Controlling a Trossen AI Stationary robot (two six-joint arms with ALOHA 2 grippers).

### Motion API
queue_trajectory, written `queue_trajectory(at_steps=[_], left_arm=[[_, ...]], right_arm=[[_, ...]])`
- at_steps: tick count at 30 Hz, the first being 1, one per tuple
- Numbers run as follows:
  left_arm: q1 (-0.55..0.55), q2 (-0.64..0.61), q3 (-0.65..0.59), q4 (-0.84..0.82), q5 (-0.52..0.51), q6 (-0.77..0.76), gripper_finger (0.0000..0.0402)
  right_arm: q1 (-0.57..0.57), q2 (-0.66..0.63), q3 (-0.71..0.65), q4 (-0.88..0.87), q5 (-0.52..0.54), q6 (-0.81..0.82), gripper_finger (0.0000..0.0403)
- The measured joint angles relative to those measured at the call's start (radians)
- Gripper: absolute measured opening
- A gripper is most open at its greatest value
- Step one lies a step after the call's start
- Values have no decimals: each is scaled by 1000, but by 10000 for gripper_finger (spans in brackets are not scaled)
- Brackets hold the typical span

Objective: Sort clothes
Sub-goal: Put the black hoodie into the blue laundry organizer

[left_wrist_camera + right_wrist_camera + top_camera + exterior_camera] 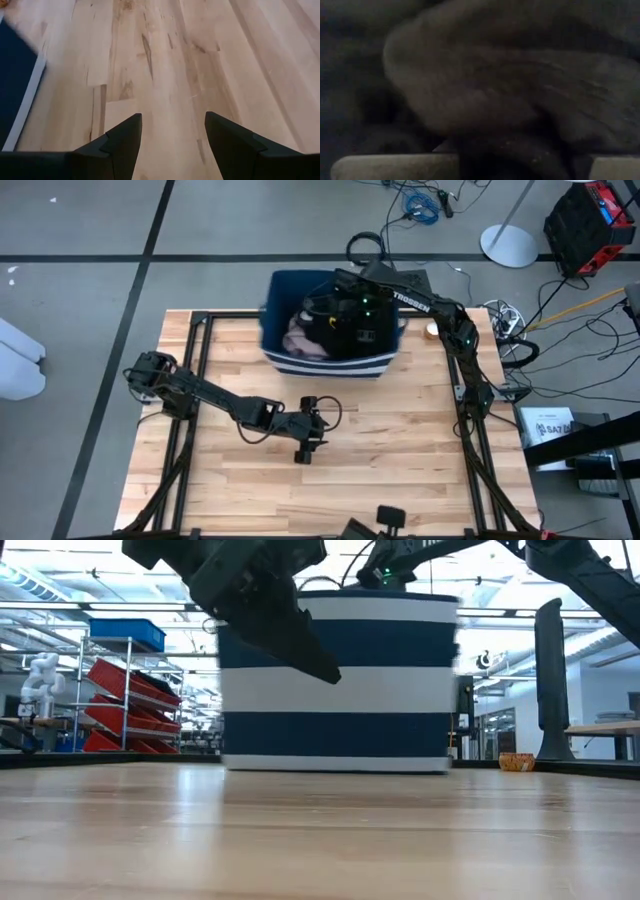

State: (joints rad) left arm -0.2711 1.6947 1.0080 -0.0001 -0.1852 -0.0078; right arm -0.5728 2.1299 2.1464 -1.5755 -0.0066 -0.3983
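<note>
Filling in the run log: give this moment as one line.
left gripper: open, empty, above wooden table | right gripper: inside dark blue white-striped bin, among soft fabric clothes

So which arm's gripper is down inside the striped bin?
The right gripper, reaching into the dark blue white-striped fabric bin; the left gripper hangs open over bare wooden table.

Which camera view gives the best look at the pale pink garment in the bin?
The high view: the pale pink garment lies exposed inside the striped bin, beside the right arm. The low view shows only the bin's wall; the left wrist view shows table; the right wrist view shows dark fabric only.
</note>
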Motion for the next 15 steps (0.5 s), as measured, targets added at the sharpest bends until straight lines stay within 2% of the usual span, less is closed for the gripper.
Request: queue_trajectory(at_steps=[4,6,11,15], left_arm=[[11,0,0,-18,7,16,228],[15,0,0,-32,7,18,228],[16,0,0,-56,7,25,228],[16,0,0,-67,7,45,228]], right_arm=[[-18,-17,-11,-2,164,20,72],[-27,-29,-11,11,191,31,72],[-11,-37,-11,126,-5,38,72],[23,-35,-11,189,-105,137,72]])
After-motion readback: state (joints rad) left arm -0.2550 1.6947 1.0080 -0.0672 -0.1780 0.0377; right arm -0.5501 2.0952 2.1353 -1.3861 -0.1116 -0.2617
